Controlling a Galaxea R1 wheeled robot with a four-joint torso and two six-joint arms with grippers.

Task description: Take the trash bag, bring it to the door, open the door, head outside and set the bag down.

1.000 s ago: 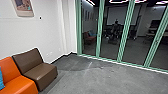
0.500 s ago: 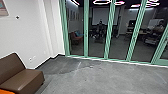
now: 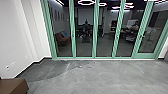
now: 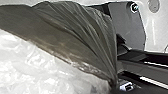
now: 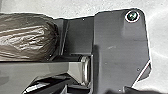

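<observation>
1. Grey concrete floor [image 3: 105,75] fills the lower frame, with a darker, irregular patch [image 3: 47,70] lower left.
2. Plain white wall [image 3: 15,32] on the left, brown block seat [image 3: 13,86] poking into the bottom-left corner.
3. Tall green-framed glass panels [image 3: 95,32] across the top, dim room behind.
4. Brownish-grey plastic trash bag [image 4: 82,37]'s in both wrist views, folds bunched. Can't tell if the left gripper or right gripper is clenched or released, tbh.
</observation>
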